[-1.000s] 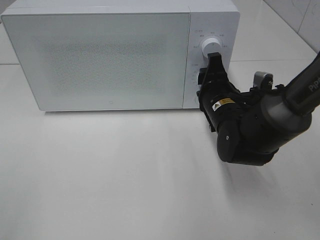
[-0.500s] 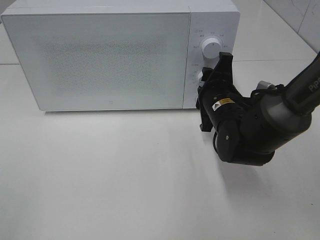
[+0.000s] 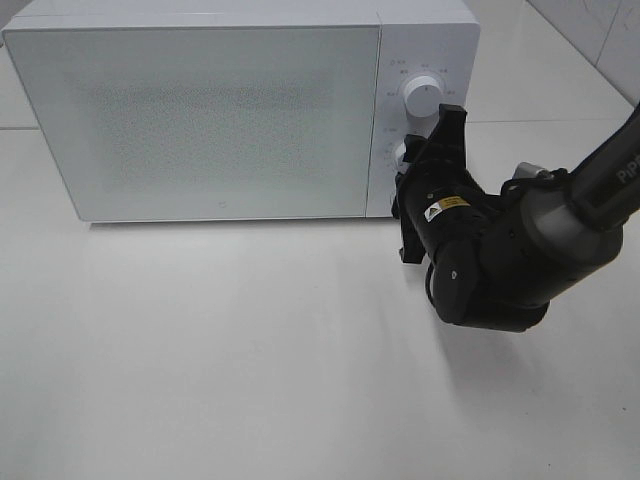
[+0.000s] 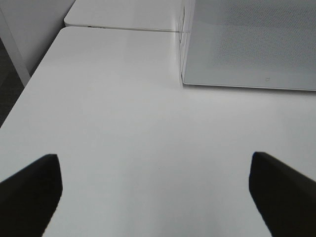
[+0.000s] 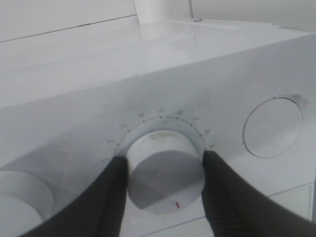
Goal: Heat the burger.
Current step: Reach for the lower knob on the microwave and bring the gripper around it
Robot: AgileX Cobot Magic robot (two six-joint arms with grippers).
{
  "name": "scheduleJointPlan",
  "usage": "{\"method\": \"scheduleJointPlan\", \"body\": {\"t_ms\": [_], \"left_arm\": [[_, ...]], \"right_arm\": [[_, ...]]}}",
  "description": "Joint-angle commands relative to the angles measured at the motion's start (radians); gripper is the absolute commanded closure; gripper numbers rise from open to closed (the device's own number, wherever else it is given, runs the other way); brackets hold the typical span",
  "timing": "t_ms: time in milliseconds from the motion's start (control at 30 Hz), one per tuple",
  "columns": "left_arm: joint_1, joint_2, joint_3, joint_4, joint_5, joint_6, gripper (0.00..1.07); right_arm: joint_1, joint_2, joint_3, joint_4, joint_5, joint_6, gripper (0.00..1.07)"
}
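The burger is hidden from every view. The white microwave (image 3: 200, 120) stands at the back of the table with its door closed. My right gripper (image 3: 408, 156) is at the control panel, and the right wrist view shows the gripper (image 5: 165, 170) shut on the lower white knob (image 5: 163, 153), one dark finger on each side. The upper knob (image 3: 420, 92) is untouched. My left gripper (image 4: 155, 192) is open over bare table, with nothing between its fingers and the microwave's corner (image 4: 247, 44) ahead of it.
The white table (image 3: 250, 350) stretches in front of the microwave. My right arm's dark body (image 3: 500, 250) hangs over the table in front of the control panel. The table's edge (image 4: 19, 98) and a drop lie beside my left gripper.
My right wrist rolled on the lower knob during the first half second, swinging one finger up to the right. Nothing has moved since; the left gripper is unchanged.
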Motion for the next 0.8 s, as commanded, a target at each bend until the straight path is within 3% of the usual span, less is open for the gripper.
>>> {"method": "scheduleJointPlan", "body": {"t_ms": [33,433,800], "left_arm": [[0.002,-0.021,0.003,0.003,-0.004,0.000,0.09],[0.002,-0.021,0.003,0.003,-0.004,0.000,0.09],[0.002,-0.021,0.003,0.003,-0.004,0.000,0.09]], "right_arm": [[0.011,-0.010,-0.037,-0.102,-0.116,-0.021,1.07],[0.011,-0.010,-0.037,-0.016,-0.116,-0.080,0.95],[0.011,-0.010,-0.026,0.061,-0.082,-0.146,0.65]]}}
